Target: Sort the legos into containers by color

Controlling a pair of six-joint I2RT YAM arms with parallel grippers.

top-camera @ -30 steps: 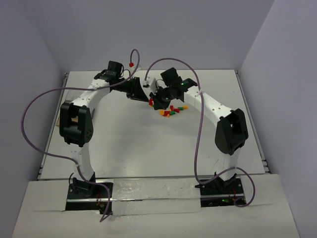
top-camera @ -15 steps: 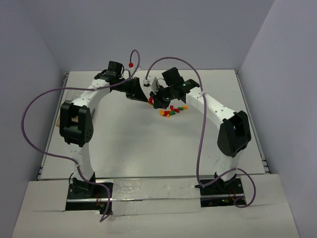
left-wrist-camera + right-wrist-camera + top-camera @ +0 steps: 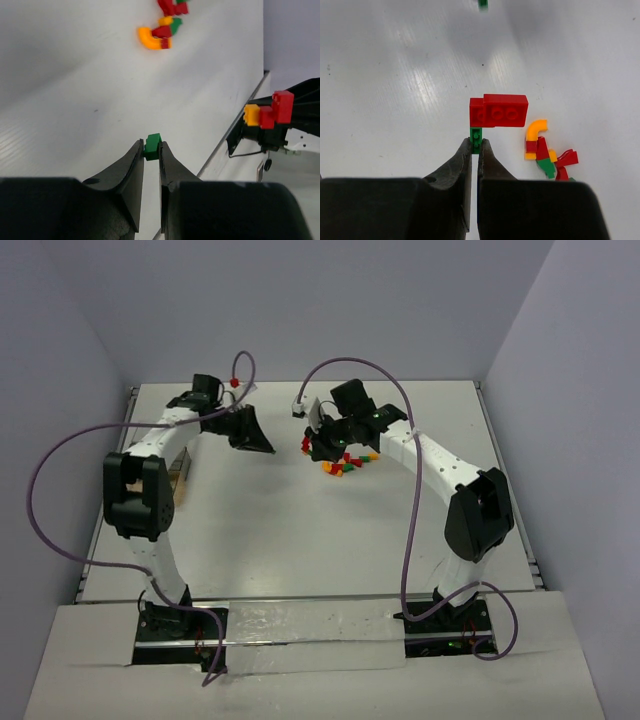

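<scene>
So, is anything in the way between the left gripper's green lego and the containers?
Nothing visible. The left gripper holds the green lego at its fingertips, and bare table lies between it and the containers, which the left arm partly hides.

The left arm (image 3: pixel 140 495) rises from its near-left base, folds at the elbow and reaches toward the far left, with its wrist turned to the right. The left gripper (image 3: pixel 151 150) has its jaws nearly together, pinching a green brick (image 3: pixel 152 146) at the very tips. The right arm (image 3: pixel 478 510) (elbow raised on the near right) stretches far and leftward toward the middle. The right gripper (image 3: pixel 476 145) is clamped tight on a green-and-red piece (image 3: pixel 497 111).
</scene>
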